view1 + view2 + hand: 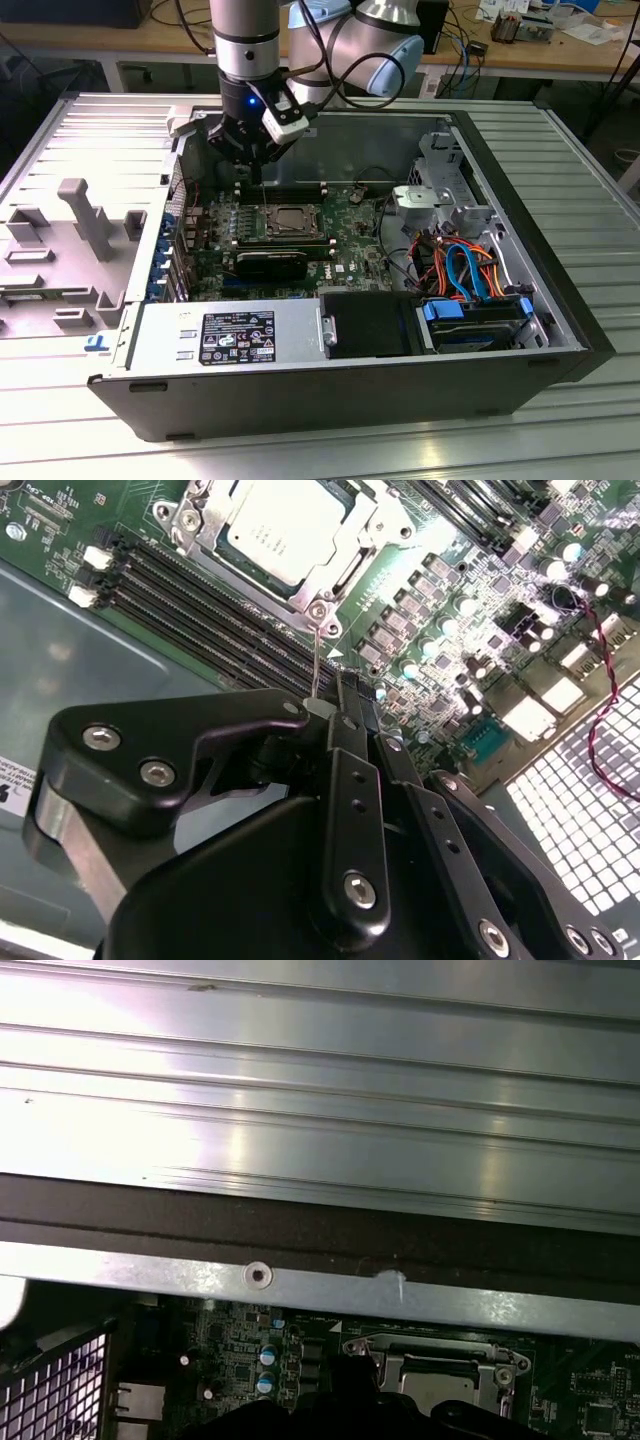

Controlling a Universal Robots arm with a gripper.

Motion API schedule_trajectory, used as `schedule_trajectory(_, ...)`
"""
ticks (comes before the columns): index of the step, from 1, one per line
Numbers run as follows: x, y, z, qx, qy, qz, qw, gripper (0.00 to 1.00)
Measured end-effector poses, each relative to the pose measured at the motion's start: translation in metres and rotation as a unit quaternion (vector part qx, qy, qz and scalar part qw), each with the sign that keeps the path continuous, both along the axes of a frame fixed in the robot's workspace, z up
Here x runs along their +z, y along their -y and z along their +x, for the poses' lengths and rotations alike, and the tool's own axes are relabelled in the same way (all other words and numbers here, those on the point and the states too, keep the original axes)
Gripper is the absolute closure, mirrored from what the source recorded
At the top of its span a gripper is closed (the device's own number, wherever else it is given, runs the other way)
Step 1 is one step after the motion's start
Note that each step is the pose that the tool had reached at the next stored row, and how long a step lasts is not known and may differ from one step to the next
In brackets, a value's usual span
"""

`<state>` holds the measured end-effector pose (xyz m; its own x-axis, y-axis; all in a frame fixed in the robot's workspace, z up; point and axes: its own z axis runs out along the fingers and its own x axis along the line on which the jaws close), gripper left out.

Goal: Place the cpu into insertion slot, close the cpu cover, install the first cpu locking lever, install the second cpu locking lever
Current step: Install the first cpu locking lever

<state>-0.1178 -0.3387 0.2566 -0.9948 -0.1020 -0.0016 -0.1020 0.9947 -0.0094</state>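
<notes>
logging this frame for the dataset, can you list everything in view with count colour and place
computer case: 1, black, open on the ribbed metal table
circuit board: 1, green, on the case floor
cpu: 1, silver-grey, seated in the insertion slot
cpu cover: 1, silver frame, closed around the chip
memory slots: several, black, beside the socket
power supply: 1, grey, near case wall
cables: bundle, orange and blue, exterior view's right
grey fixture: 1, exterior view's left
gripper: 1, black, jaws closed on a thin wire lever by the socket corner
</notes>
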Motion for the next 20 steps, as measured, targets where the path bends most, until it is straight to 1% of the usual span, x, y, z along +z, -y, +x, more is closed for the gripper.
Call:
schedule_trajectory(10,-0.0082,0.0001,0.0,0.0,-0.0005,-0.0005,1.0,0.89)
schedule_trajectory(12,-0.0103,0.0,0.0,0.0,-0.0001,-0.0001,1.0,0.89)
schedule_trajectory(16,-0.011,0.0005,0.004,0.0,-0.0001,-0.0001,1.0,0.89)
schedule_trajectory(18,-0.0105,0.0009,0.004,0.0,-0.0003,-0.0002,1.0,0.89)
schedule_trajectory(20,-0.0087,0.0006,0.005,0.0,0.0002,0.0007,1.0,0.89)
